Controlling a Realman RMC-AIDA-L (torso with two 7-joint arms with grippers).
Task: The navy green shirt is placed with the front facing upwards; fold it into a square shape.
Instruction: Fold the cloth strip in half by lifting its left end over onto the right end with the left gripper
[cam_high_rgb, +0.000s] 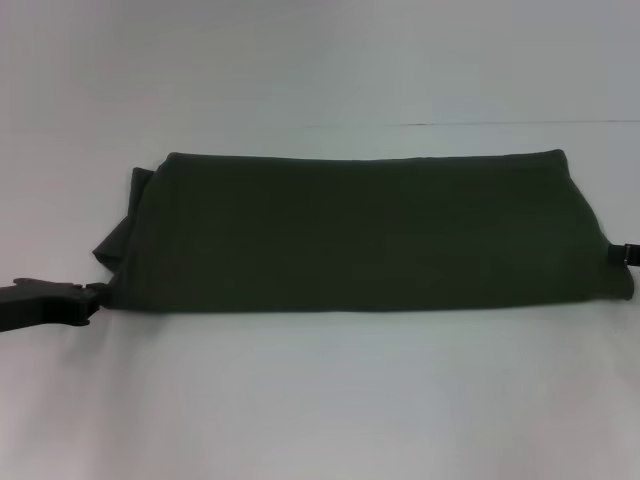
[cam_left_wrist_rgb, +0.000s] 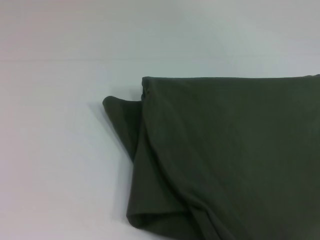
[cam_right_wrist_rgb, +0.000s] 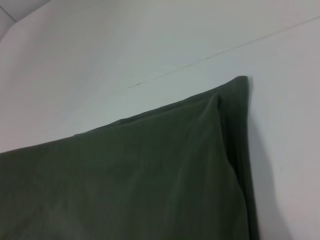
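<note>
The left gripper (cam_high_rgb: 97, 292) sits low on the table (cam_high_rgb: 320, 400) right at the near left corner of the navy green shirt (cam_high_rgb: 360, 235), its tip touching or just short of the cloth; its fingers are shut, but whether they are pinched on the hem cannot be told. The right gripper (cam_high_rgb: 626, 255) shows only as a dark sliver at the shirt's right edge, and its fingers are hidden. Between them the shirt lies as a long, flat band across the table, print out of sight, right end crisp and stacked (the right wrist view shows neat layered edges (cam_right_wrist_rgb: 240, 150)), left end looser, with a flap (cam_left_wrist_rgb: 122, 117) poking out and a curled lip at the near corner. To make a square, the judgement is that one end must be carried over the other: take every layer at the corner, lift only enough to clear, keep both near and far edges aligned, and tuck or smooth that stray left flap first, since it could otherwise bulge out of the finished fold.
</note>
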